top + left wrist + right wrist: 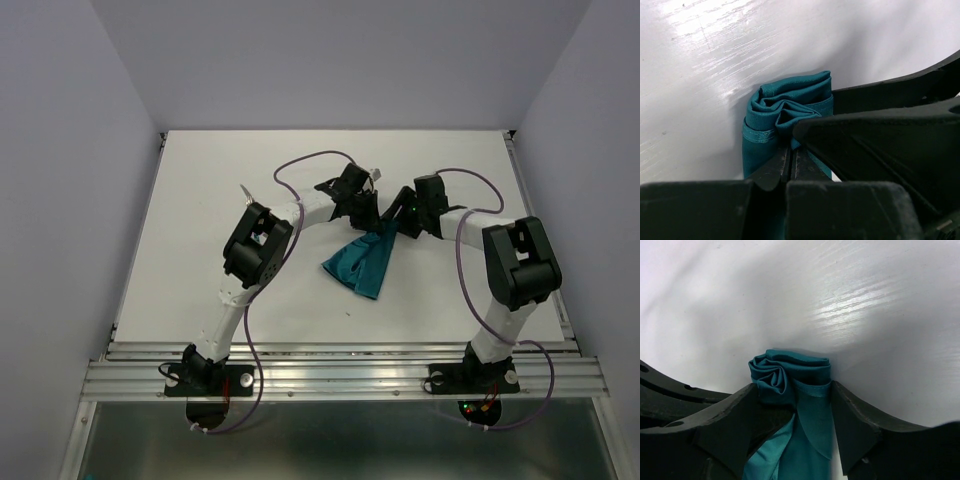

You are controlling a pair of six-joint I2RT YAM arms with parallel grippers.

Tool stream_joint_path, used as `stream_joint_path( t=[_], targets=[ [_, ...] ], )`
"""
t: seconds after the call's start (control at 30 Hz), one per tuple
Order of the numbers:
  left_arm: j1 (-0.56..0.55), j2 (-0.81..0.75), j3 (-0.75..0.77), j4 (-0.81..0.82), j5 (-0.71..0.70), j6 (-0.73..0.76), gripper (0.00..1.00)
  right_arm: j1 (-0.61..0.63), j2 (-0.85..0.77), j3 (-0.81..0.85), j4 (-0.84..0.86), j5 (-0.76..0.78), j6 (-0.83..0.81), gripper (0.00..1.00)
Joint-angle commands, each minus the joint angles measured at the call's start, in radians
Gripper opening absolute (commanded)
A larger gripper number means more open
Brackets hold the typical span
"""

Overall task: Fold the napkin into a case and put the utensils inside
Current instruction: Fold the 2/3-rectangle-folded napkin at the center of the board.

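The teal-green square soft cloth napkin lies crumpled near the middle of the white surface. Its far end is gathered into a rolled bunch where both arms meet, and its near part spreads as a loose wedge toward the bases. The left pincer is clamped tight on that bunched end, jaws nearly together with fabric pinched between them. The right pincer straddles the same bunch from the opposite side, its fingers standing well apart with cloth against each inner face; whether they press or merely bracket it I cannot tell. The step in hand looks like working the folds at this end toward a case, which is not yet a tidy pouch. To do it well, the left pincer should serve as the anchor while the right takes a single outer layer rather than the whole wad. It can then draw that layer flat and low along the surface so the creases run straight. The two pincers sit just beside each other, so moves should be small and one-sided to avoid a knock.
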Motion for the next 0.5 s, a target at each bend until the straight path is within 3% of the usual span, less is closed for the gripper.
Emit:
stream_joint_path(
  t=[0.0, 0.3, 0.47],
  targets=[
    [-0.013, 0.035, -0.02, -0.06, -0.002, 0.041, 0.0, 0.004, 0.048, -0.005, -0.026, -0.006, -0.008, 0.61],
    [-0.015, 0.033, 0.003, -0.069, 0.003, 0.052, 0.0, 0.004, 0.065, -0.014, -0.021, -0.006, -0.018, 0.4],
    [-0.013, 0.035, 0.023, -0.085, 0.001, 0.069, 0.0, 0.004, 0.051, -0.039, -0.015, 0.005, -0.004, 0.2]
  ],
)
